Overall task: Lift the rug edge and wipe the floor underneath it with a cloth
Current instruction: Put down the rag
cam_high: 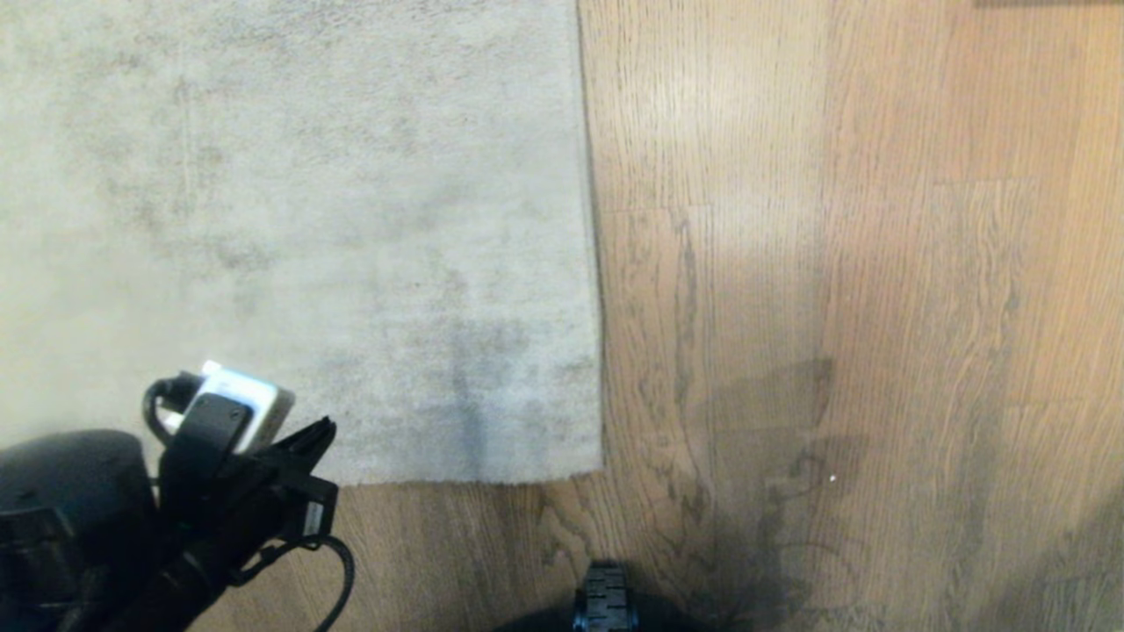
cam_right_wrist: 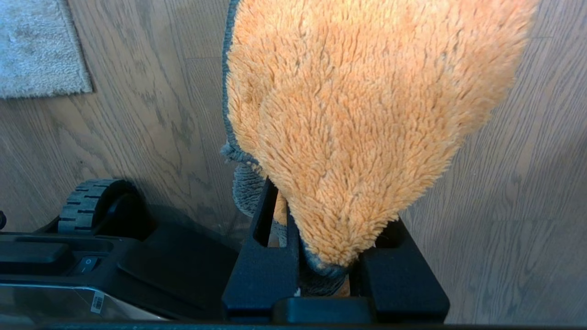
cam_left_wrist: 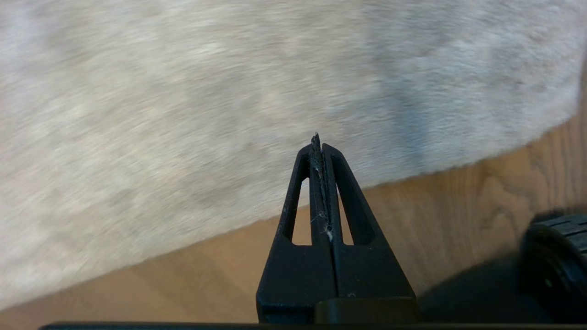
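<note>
The grey-beige rug [cam_high: 290, 219] lies flat at the upper left, and its rug edge [cam_high: 492, 481] meets a corner [cam_high: 600, 470] on the brown wood floor [cam_high: 834, 307]. My left gripper [cam_high: 325, 430] hovers over the rug's near border at the lower left. In the left wrist view the left gripper [cam_left_wrist: 319, 144] is shut with nothing in it, above the rug edge [cam_left_wrist: 412, 176]. The right gripper [cam_right_wrist: 323, 206] is out of the head view. It is shut on the orange cloth [cam_right_wrist: 357, 114], whose dark grey part [cam_right_wrist: 247, 188] hangs beside one finger. The rug's corner [cam_right_wrist: 85, 87] lies apart from the cloth.
A black wheel [cam_high: 604, 601] of my base sits at the near middle, just short of the rug corner. The same wheel [cam_right_wrist: 87, 201] and the black base body [cam_right_wrist: 137, 266] lie beside the right gripper. Bare planks stretch to the right of the rug.
</note>
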Motion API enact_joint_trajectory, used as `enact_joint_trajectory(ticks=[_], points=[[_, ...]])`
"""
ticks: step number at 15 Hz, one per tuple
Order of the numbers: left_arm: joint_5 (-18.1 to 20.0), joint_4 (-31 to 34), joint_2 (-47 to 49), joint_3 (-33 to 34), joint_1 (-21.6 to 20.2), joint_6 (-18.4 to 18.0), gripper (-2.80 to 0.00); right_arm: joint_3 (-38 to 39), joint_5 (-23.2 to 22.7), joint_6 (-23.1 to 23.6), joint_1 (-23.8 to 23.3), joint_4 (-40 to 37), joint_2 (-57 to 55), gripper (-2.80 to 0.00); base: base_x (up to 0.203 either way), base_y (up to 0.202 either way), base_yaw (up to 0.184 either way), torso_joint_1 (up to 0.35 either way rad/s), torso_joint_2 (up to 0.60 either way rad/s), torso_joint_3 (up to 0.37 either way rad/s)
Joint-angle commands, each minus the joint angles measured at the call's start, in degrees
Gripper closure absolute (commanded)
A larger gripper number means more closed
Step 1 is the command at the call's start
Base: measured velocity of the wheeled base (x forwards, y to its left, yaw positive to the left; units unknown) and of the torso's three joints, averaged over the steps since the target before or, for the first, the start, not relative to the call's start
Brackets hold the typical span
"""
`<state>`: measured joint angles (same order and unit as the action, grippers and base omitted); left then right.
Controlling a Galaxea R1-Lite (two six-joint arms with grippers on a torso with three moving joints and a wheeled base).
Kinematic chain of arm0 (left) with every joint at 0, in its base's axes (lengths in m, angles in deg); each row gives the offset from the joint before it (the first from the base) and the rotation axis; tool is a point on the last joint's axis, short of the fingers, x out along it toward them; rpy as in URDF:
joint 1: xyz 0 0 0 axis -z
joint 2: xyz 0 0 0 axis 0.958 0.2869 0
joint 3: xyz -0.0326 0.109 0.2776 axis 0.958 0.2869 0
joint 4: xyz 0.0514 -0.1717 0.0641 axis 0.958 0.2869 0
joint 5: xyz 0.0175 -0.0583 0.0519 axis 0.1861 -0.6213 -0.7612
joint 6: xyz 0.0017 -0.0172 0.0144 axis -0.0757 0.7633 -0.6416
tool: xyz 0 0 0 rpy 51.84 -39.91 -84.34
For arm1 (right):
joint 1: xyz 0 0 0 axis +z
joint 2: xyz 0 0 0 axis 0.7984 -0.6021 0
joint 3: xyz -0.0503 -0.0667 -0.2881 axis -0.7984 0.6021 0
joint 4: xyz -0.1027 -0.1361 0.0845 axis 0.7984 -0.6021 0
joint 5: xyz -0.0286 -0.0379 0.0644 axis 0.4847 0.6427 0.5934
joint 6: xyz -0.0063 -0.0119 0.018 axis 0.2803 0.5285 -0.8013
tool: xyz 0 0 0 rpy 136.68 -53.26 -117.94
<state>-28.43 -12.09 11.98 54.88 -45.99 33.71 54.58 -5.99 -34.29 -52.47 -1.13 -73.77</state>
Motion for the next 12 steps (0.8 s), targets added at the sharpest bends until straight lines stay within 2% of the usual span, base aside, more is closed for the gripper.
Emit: enact_joint_trajectory(ticks=[1,4,6,9,12], points=[[4.27,1.59,-10.57,2.29,-7.18,-0.07,0.00,0.00,-0.04,0.03,0.02,-0.02,-0.07,0.00,0.000,0.000,0.000,0.000,0.00,0.000],[11.49,5.14,-18.52,4.64,-16.15,-0.06,0.00,0.00,-0.04,0.03,0.02,-0.02,-0.07,0.00,0.000,0.000,0.000,0.000,0.00,0.000],[15.64,8.11,-23.64,5.98,-19.89,-0.06,0.00,-0.03,-0.04,0.03,0.02,-0.02,-0.07,0.00,0.000,0.000,0.000,0.000,0.00,0.000],[19.81,15.07,-31.58,6.66,-23.02,-0.05,0.00,0.00,-0.04,0.03,0.02,-0.02,-0.07,0.00,0.000,0.000,0.000,0.000,0.00,0.000],[21.36,21.28,-38.31,8.12,-23.83,-0.05,0.00,0.00,-0.04,0.03,0.02,-0.02,-0.07,0.00,0.000,0.000,0.000,0.000,0.00,0.000]])
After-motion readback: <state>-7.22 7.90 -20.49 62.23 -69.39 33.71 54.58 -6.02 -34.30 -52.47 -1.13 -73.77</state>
